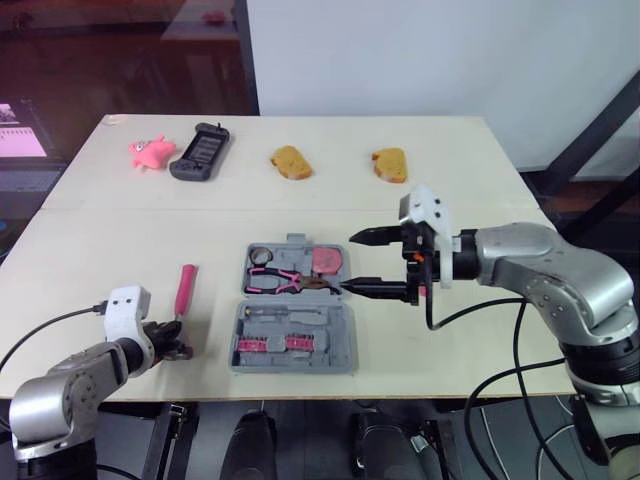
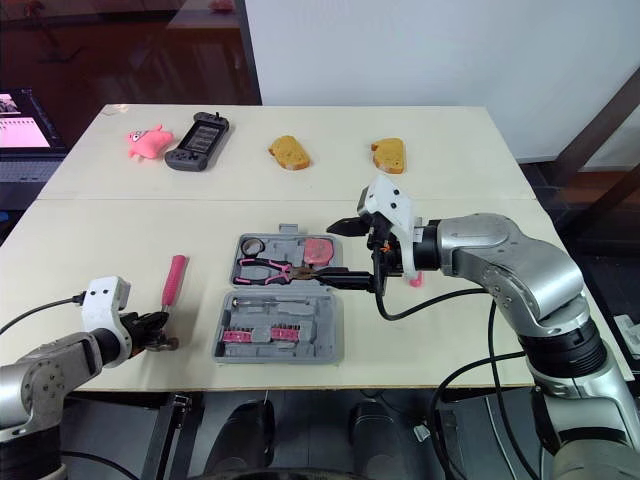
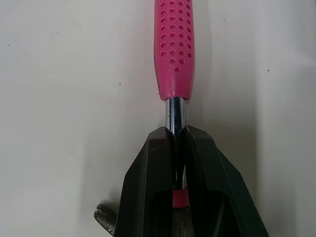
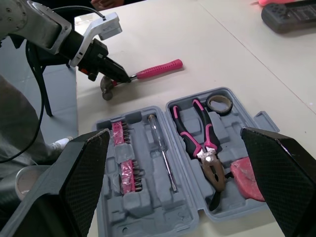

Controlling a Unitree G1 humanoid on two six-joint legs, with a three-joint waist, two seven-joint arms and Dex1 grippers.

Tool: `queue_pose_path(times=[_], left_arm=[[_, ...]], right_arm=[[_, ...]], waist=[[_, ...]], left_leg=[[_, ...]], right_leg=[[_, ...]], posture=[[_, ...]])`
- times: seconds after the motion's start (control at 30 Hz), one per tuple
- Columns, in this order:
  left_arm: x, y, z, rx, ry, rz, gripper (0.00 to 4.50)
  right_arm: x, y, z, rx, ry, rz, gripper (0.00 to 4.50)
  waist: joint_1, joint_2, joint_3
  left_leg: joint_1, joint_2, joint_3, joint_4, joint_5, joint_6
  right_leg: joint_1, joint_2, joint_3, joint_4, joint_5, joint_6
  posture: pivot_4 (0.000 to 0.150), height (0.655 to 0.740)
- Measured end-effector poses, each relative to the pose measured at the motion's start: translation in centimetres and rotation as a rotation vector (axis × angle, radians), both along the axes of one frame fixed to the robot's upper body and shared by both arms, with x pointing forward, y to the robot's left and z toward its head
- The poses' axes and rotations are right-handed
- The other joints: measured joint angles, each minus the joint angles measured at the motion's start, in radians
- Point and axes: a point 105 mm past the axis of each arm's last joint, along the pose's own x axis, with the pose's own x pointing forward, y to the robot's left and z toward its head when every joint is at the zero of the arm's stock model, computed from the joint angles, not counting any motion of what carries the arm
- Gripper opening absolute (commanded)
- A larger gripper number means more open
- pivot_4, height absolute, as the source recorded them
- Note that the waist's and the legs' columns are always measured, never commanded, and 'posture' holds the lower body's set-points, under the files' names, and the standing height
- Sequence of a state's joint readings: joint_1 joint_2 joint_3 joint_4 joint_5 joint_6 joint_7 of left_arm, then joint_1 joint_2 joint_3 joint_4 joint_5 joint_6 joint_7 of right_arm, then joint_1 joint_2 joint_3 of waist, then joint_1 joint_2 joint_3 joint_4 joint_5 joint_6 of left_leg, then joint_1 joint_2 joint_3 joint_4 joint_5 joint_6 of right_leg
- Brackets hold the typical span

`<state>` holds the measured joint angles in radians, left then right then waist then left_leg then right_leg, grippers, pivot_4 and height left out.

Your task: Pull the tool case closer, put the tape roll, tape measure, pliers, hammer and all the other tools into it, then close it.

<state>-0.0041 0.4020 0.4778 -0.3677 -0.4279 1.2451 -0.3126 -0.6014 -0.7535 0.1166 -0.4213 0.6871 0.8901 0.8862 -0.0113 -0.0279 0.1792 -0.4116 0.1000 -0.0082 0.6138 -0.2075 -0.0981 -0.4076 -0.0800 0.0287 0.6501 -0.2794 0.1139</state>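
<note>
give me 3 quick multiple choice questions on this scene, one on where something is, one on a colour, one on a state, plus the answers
1. Where do the pliers lie?
A. inside the open case
B. outside it, on its far side
C. outside it, on its near side

2. What colour is the grip of the hammer?
A. blue
B. pink
C. yellow

3. What state is the left hand in?
A. open, holding nothing
B. shut on the hammer's metal shaft
C. shut on the pliers

Answers:
1. A, since the pliers sit in a moulded slot in the far half of the case.
2. B, as the dimpled grip is plainly pink in the left wrist view.
3. B, because both black fingers clamp the bare shaft just below the grip.
</note>
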Motion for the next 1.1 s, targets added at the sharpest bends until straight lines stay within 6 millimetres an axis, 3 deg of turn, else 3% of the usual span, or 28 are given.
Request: queue_pose_path(times=[0.03,0.13,0.3,0.37,0.67,0.77,0.87,0.93,0.97,1.1], left_arm=[[0.0,-0.3,-0.1,-0.010,0.003,0.002,0.02],[-0.1,-0.9,-0.1,-0.040,0.007,0.002,1.23],[0.3,-1.5,0.7,-0.059,-0.004,-0.025,3.65],[0.5,-0.6,1.6,-0.048,-0.018,-0.006,4.49],[2.0,1.4,7.1,0.005,-0.133,-0.063,4.49],[2.6,3.5,10.2,0.203,-0.221,-0.222,4.49],[3.5,4.8,12.7,0.482,-0.297,-0.500,4.49],[4.0,5.6,12.7,0.725,-0.308,-0.728,4.49],[4.0,5.6,12.4,0.758,-0.309,-0.769,4.49],[3.4,4.6,8.7,0.917,-0.222,-1.220,4.49]], right_arm=[[0.1,0.0,0.1,0.001,-0.006,0.001,4.50],[0.3,0.1,0.0,0.004,-0.003,-0.004,4.50],[0.3,0.2,0.0,0.007,-0.002,0.000,4.50],[0.2,0.2,0.0,0.008,-0.001,0.001,4.50],[0.2,0.5,0.3,0.017,-0.010,0.016,4.50],[0.2,0.6,0.6,0.018,-0.025,0.026,4.50],[0.1,0.7,0.5,0.011,-0.023,0.037,4.50],[0.0,0.9,0.4,0.008,-0.021,0.049,4.50],[0.0,0.9,0.5,0.009,-0.021,0.050,4.50],[0.0,1.1,0.6,0.014,-0.028,0.052,4.50]], waist=[[0.001,0.000,0.000],[0.002,0.000,0.000],[0.000,0.000,0.000],[-0.002,-0.001,0.001],[-0.002,-0.002,0.001],[-0.006,-0.003,0.002],[-0.003,-0.001,0.003],[0.000,0.000,0.003],[0.000,0.001,0.004],[0.002,0.000,0.003]], left_leg=[[0.000,0.000,0.000,0.000,0.000,0.000],[0.000,0.000,0.000,0.000,0.000,0.000],[0.000,0.000,-0.001,0.000,0.000,0.000],[0.000,0.000,-0.001,0.000,0.000,0.000],[0.000,0.000,-0.001,0.000,0.000,0.000],[0.000,0.000,-0.001,-0.002,0.000,0.000],[-0.001,0.000,0.000,-0.003,0.000,0.000],[-0.002,0.000,0.001,-0.003,0.000,0.000],[-0.003,0.000,0.002,-0.003,0.000,0.000],[-0.017,0.000,0.002,0.000,0.000,0.000]], right_leg=[[0.000,0.000,0.000,0.000,0.000,0.000],[0.001,0.000,0.000,0.000,0.000,-0.001],[0.000,0.000,0.000,0.000,0.000,-0.001],[0.000,0.000,0.000,0.000,0.000,-0.001],[-0.001,0.001,0.000,-0.001,-0.001,-0.001],[-0.002,0.000,0.000,-0.001,-0.001,-0.002],[-0.004,0.000,0.000,-0.002,-0.001,-0.003],[-0.004,-0.001,0.000,-0.004,-0.001,-0.004],[-0.005,-0.002,0.000,-0.004,-0.001,-0.004],[-0.018,-0.001,0.000,-0.001,0.000,-0.004]], posture=[[0.150,0.7207],[0.150,0.7207],[0.150,0.7207],[0.150,0.7207],[0.150,0.7207],[0.150,0.7207],[0.150,0.7207],[0.150,0.7207],[0.150,0.7207],[0.150,0.7207]])
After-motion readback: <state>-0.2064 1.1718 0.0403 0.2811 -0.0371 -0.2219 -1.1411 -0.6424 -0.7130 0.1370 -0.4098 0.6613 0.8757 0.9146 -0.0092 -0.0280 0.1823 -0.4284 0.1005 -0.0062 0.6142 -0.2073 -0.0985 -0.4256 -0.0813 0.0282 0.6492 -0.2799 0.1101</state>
